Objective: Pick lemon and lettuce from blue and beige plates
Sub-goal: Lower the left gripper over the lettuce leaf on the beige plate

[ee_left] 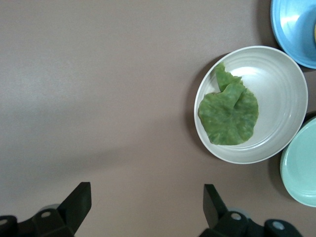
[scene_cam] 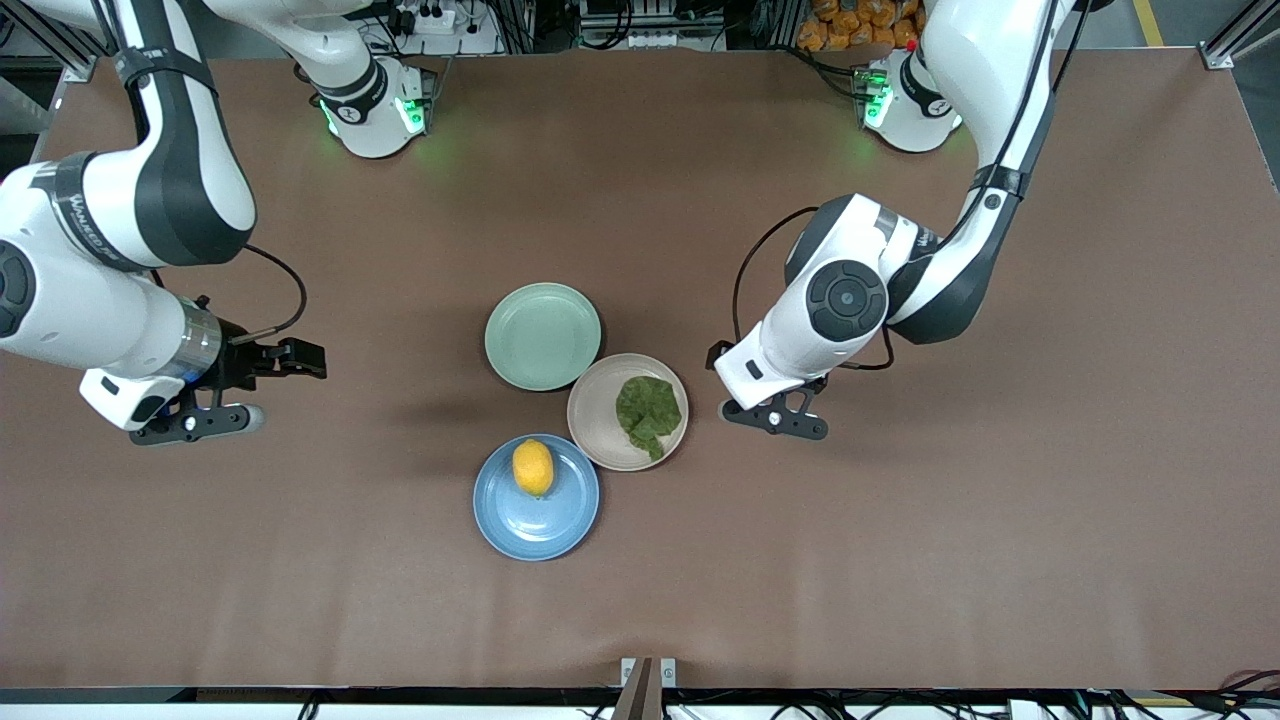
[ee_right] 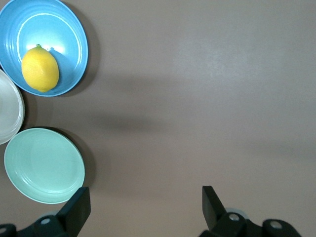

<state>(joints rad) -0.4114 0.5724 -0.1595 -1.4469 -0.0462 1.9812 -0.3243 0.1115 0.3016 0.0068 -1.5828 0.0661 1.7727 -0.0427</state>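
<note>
A yellow lemon (scene_cam: 533, 466) lies on the blue plate (scene_cam: 535, 525), the plate nearest the front camera. A green lettuce leaf (scene_cam: 648, 410) lies on the beige plate (scene_cam: 600, 420) beside it. My left gripper (scene_cam: 770, 405) is open and empty over bare table, beside the beige plate toward the left arm's end. Its wrist view (ee_left: 147, 200) shows the lettuce (ee_left: 228, 112) on the beige plate (ee_left: 281, 89). My right gripper (scene_cam: 285, 388) is open and empty over bare table toward the right arm's end. Its wrist view (ee_right: 145, 205) shows the lemon (ee_right: 40, 69) on the blue plate (ee_right: 29, 24).
An empty pale green plate (scene_cam: 543, 335) sits farther from the front camera, touching the beige plate; it also shows in the right wrist view (ee_right: 44, 165) and the left wrist view (ee_left: 303, 168). The three plates cluster mid-table on the brown tabletop (scene_cam: 900, 550).
</note>
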